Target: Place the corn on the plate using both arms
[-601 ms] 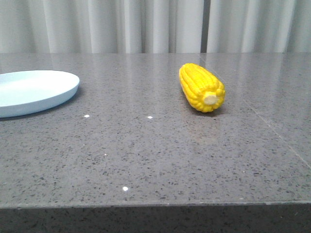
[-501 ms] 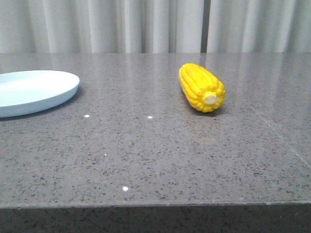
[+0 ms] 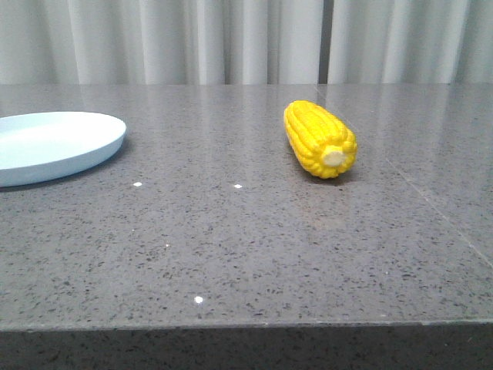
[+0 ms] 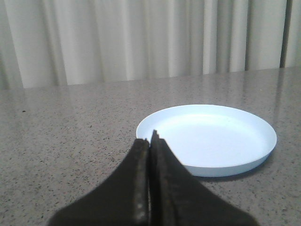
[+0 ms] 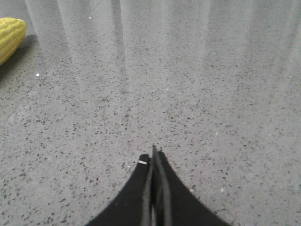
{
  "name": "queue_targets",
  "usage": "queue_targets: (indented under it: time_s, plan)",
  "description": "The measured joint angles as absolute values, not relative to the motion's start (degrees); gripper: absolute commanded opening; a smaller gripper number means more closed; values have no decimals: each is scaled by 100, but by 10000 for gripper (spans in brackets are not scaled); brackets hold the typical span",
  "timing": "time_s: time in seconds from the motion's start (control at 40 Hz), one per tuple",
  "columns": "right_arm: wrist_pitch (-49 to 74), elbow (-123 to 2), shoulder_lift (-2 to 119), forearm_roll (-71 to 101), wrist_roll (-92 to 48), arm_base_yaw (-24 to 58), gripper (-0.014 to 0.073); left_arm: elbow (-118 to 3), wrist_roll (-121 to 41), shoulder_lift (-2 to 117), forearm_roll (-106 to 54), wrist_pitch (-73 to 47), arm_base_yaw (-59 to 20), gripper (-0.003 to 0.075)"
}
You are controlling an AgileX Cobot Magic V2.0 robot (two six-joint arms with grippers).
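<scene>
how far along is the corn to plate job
Nothing is done yet: the corn lies on the table, apart from the bare plate. Nothing is in hand; the left gripper and right gripper have their fingers shut, holding nothing. Grasping, carrying and placing remain.

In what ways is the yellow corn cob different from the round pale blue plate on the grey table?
The bright yellow corn cob is long, rounded and covered with rows of kernels; the round pale blue plate is flat, shallow and smooth. The corn cob lies right of centre with its cream stub end toward the camera, while the plate sits at the left edge, partly cut off. Both rest directly on the speckled grey table, untouched by any gripper.
</scene>
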State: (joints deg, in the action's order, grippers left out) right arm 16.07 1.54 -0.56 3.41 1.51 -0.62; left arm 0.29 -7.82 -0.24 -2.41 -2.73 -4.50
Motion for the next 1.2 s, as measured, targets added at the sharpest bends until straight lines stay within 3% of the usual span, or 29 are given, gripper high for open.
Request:
queue_targets:
  time_s: [0.8, 1.08, 1.2]
  plan:
    - [1543, 154, -56, 341, 151, -62, -66, 29, -782, -24, -241, -222, -450, -20]
    - [1121, -3, -56, 341, 151, -62, -66, -65, -772, -24, -318, 983, -450, -20]
    - [1168, -644, -56, 341, 151, -62, -66, -700, -772, -24, -331, 969, -450, -20]
